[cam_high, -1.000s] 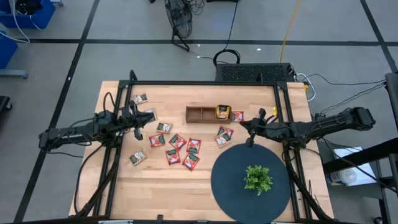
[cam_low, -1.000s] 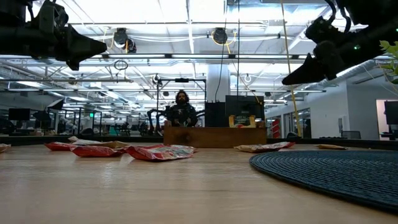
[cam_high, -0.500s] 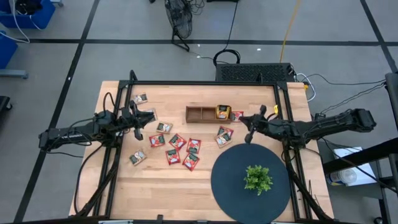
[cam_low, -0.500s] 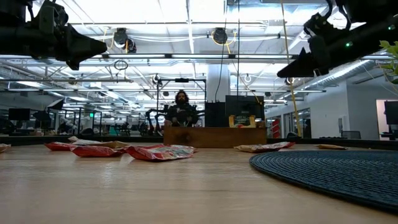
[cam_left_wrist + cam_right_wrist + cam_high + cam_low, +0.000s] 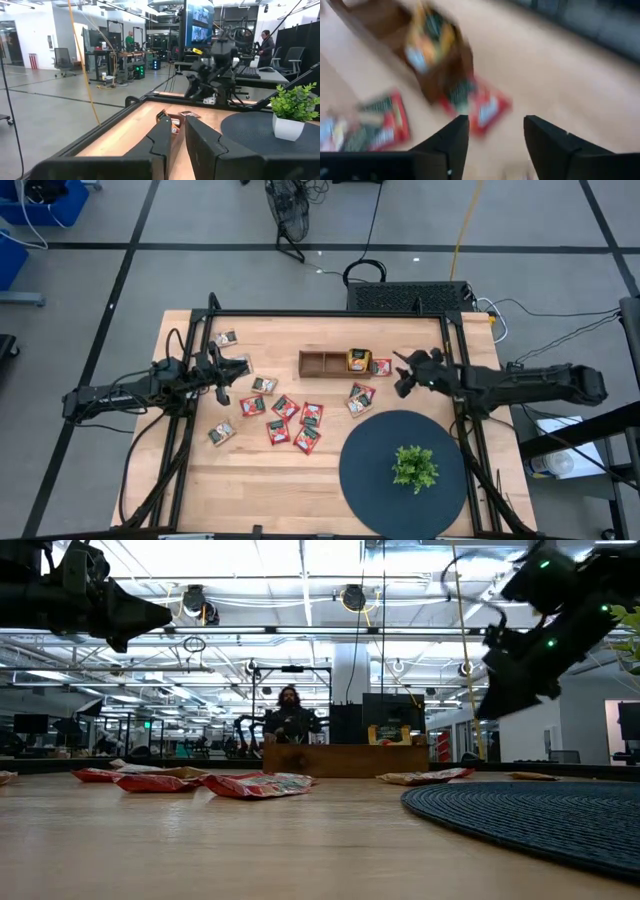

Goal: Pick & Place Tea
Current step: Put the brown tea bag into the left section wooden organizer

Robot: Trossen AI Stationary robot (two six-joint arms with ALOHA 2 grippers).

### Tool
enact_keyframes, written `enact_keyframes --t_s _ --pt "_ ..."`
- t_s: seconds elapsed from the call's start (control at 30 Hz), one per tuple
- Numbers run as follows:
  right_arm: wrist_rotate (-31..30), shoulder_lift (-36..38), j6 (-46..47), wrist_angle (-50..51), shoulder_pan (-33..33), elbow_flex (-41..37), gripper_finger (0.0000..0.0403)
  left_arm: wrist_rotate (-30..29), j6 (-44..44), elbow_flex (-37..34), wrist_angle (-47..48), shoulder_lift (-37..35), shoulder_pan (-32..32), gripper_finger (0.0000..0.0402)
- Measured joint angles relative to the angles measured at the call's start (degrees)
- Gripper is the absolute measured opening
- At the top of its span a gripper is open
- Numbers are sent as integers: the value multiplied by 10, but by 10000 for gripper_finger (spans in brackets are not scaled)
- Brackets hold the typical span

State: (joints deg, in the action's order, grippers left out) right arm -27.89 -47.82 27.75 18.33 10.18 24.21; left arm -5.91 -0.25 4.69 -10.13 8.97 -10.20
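One sachet beneath right hand

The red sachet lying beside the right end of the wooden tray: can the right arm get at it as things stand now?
Probably yes. The right gripper hangs close beside the red sachet, jaws open and empty, with nothing between them. The wooden tray borders only the sachet's far side.

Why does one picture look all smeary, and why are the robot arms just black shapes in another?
Right wrist view: motion blur smears the red square tea sachet and brown wooden tray. Low view: bright ceiling lights behind turn the left gripper and right gripper into silhouettes.
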Motion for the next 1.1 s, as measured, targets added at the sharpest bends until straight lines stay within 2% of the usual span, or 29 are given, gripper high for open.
enact_keyframes --t_s 0.1,0.23,0.4,0.63,0.87,0.97,1.1 --pt "83 -43 55 129 45 51 189 0 0 0 0 0 0 63" --pt "162 -119 51 240 90 111 191 0 0 0 0 0 0 63" --pt "216 -221 3 290 125 152 192 0 0 0 0 0 0 63" --pt "219 -320 -46 261 157 161 192 0 0 0 0 0 0 63" --pt "209 -376 -60 237 191 164 188 0 0 0 0 0 0 63" --pt "208 -385 -61 241 194 163 162 0 0 0 0 0 0 63" --pt "207 -388 -68 239 193 162 87 0 0 0 0 0 0 63"
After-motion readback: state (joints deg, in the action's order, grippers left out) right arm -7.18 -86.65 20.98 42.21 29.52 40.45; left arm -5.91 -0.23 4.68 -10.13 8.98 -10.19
